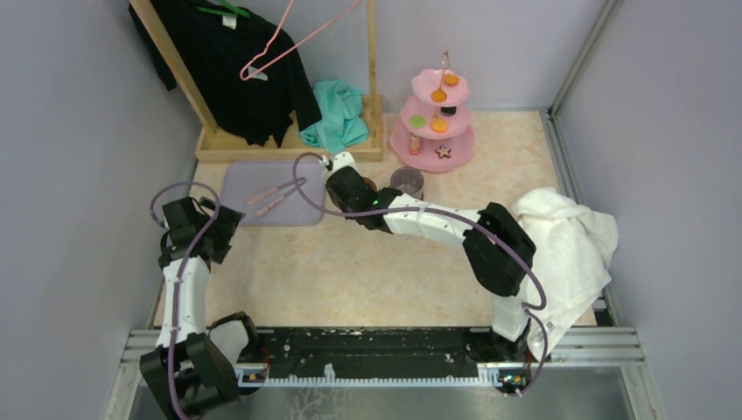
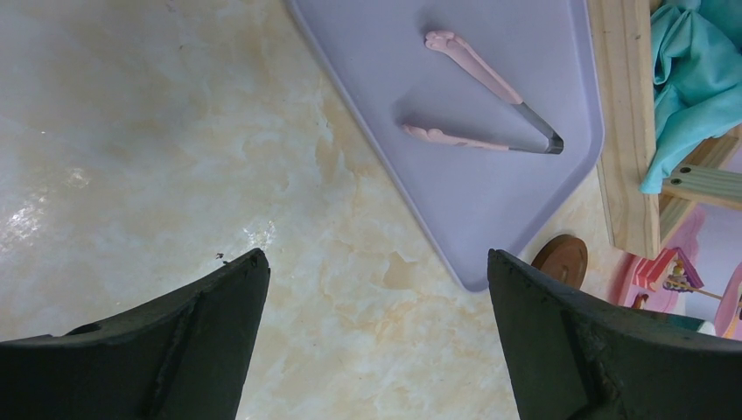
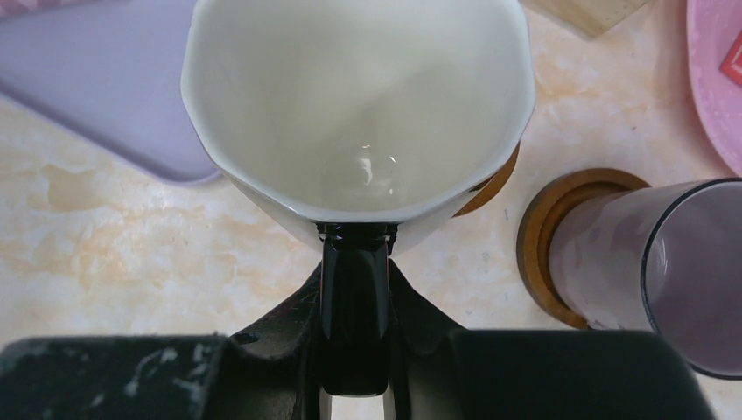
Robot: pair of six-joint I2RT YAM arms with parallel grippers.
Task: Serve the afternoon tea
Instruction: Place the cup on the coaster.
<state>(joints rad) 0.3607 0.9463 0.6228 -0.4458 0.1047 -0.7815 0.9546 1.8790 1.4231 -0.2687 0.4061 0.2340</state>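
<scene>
Light: bright, even; shadows soft and faint.
Glare: white sheen on table (image 2: 52, 210); small glints inside cream mug (image 3: 359, 114).

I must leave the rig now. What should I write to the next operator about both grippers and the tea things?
Left gripper: open, empty, over the table near the purple tray with pink tongs.
Right gripper: shut on the cream mug handle, over a brown coaster; seated or not, cannot tell.
Done: purple mug stands on its coaster; sweets are on the pink stand.
Left to do: release the cream mug, then retract.
</scene>
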